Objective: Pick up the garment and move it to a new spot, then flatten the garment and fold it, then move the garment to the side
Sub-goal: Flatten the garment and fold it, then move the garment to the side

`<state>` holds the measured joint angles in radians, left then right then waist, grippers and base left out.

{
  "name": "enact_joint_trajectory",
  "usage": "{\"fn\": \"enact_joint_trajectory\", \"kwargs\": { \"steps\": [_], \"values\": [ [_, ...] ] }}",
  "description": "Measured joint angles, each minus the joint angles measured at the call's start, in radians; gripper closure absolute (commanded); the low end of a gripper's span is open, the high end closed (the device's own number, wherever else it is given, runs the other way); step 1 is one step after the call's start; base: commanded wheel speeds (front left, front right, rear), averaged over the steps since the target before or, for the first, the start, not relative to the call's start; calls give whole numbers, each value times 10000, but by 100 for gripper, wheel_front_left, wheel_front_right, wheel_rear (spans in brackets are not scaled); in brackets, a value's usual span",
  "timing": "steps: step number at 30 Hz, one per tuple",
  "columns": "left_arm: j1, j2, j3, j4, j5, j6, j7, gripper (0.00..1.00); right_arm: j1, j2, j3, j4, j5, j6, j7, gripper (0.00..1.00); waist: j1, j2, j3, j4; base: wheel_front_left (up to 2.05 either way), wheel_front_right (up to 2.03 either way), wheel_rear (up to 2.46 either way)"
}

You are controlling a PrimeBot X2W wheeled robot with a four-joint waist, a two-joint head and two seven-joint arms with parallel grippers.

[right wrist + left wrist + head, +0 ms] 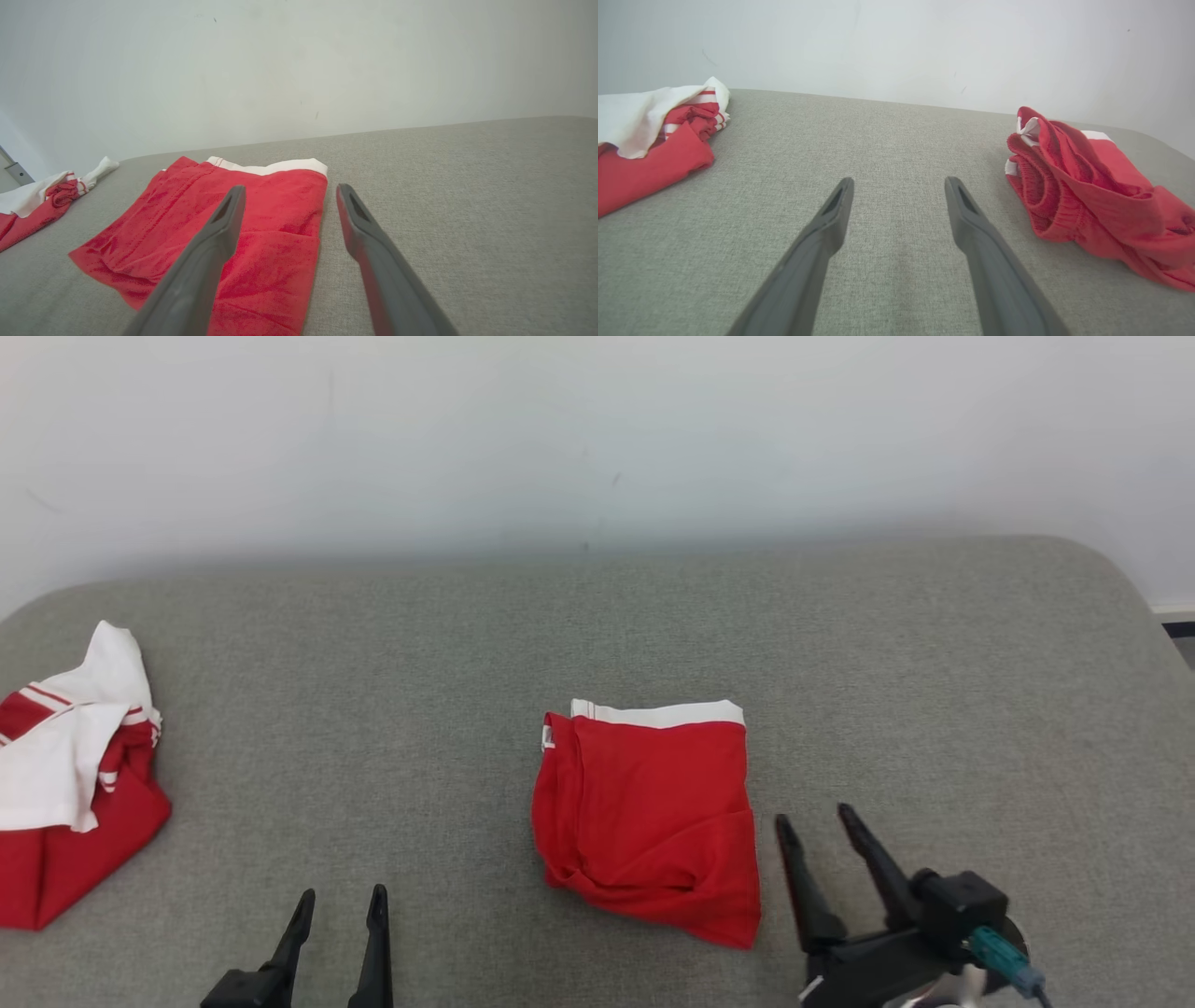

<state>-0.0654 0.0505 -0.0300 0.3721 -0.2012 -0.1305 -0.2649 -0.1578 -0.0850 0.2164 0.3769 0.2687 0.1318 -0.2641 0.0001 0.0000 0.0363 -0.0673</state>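
From the head view, the folded red garment (653, 821) lies near the middle of the grey fabric-covered counter (373, 709), a white band along its far edge. A small white tag (548, 737) shows at its far-left corner, too small to read. The right hand (813, 816) sits just beside the garment's near-right corner, fingers spread and holding nothing. A teal connector (1004, 961) sticks out from its wrist. The left hand (342, 896) is at the lower left, well apart from the garment, fingers parted and empty. A second red and white garment (65, 784) lies crumpled at the counter's left edge. A pale wall (597, 429) stands behind.

In the left wrist view, the left hand (899, 182) has its two dark fingers wide apart over bare grey fabric. The folded garment (1087, 186) is off to the right, its stacked layers and gathered waistband seen edge-on. The crumpled garment (649, 140) is at the left.

In the right wrist view, the right hand (290, 189) is wide open with nothing between its fingers. One finger lies across the folded garment (261, 210) in this view and the other is over the counter just beside the garment's edge. Neither touches the cloth. The crumpled garment (42, 205) is at the far left.
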Motion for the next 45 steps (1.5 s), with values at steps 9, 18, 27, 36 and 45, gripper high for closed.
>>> {"fn": "enact_joint_trajectory", "kwargs": {
  "steps": [9, 18, 27, 36, 45],
  "values": [
    [417, 2, 297, -240, 171, 75, 15, 0, 649, 217, -1248, -81, -556, 0, 0, 0, 0, 1, -213, -269, 0, 0, 0],
    [1010, -2, 382, -675, 282, 263, 15, 0, 1023, 322, -1546, 56, -594, 0, 0, 0, -1, 0, -442, -504, 0, 0, 0],
    [1054, 0, 184, -721, 245, 337, 15, 0, 1013, 326, -1398, 82, -374, 0, 0, 0, -1, 0, -370, -419, 0, 0, 0],
    [692, -4, -286, -708, 117, 382, 15, 0, -248, 332, -548, 734, 456, 0, 0, 0, 0, 0, 245, -83, 0, 0, 0],
    [274, 0, -642, -594, -21, 428, 17, 0, -1711, 337, -52, 3204, 1187, 0, 0, 0, 0, 1, 901, 532, 0, 0, 0]
  ]
}}
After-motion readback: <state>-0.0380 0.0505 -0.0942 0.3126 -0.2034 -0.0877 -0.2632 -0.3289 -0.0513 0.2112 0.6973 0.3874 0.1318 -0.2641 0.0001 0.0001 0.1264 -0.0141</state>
